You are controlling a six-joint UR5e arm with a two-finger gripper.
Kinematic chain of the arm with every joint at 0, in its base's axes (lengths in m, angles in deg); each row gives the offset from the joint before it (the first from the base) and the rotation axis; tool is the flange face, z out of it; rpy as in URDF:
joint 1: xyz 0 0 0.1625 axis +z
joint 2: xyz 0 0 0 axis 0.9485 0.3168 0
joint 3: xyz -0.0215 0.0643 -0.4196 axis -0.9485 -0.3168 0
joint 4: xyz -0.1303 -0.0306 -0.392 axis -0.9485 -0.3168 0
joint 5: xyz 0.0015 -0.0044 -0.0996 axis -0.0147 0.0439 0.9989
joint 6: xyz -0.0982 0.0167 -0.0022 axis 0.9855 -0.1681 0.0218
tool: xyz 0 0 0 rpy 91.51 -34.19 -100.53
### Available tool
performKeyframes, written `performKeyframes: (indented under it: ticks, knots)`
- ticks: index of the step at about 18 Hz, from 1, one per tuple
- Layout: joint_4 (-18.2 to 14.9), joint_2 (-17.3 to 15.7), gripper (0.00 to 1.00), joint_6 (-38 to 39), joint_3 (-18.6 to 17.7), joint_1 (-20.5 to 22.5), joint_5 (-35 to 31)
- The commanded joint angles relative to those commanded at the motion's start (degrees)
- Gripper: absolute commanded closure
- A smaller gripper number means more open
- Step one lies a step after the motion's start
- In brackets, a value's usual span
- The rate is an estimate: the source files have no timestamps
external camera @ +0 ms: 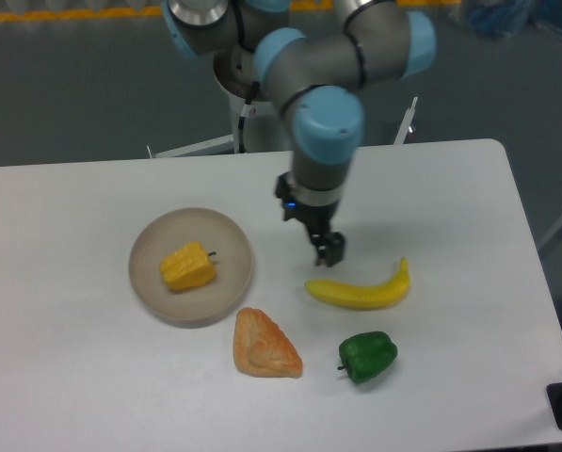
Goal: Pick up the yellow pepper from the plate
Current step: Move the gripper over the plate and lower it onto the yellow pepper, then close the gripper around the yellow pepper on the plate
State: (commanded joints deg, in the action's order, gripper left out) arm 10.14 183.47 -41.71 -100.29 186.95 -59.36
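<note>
The yellow pepper (188, 266) lies on its side in the middle of the round beige-grey plate (154, 293), its short dark stem pointing right. My gripper (329, 250) hangs well above the table to the right of the plate, above the banana's left end. It holds nothing. Its dark fingers look close together, but I cannot tell from this view whether they are open or shut.
A yellow banana (361, 291) lies right of the plate. An orange triangular bread piece (264, 345) lies in front of the plate. A green pepper (367, 357) sits front right. The white table (450, 207) ends at the right and front.
</note>
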Motion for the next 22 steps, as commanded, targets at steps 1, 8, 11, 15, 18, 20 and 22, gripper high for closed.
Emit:
performKeyframes:
  ticks: [1,8,11,15,18,20,22]
  knots:
    - [0.2,0.2,0.00,0.7,0.0,-1.1,0.0]
    - [5.0,1.1,0.00,4.5,-3.2,-7.0,-0.2]
    - [6.2,1.1,0.00,4.6,-6.1,-7.5,-0.3]
    - [10.3,3.5,0.00,8.6,-6.4,-10.3,-0.6]
    - [10.4,4.7,0.00,11.9,-6.4,-11.7,-0.7]
    - [10.4,5.5,0.00,12.4,-6.4,-11.8,-0.7]
    - [10.5,6.8,0.00,12.8,-6.4,-12.0,-0.7]
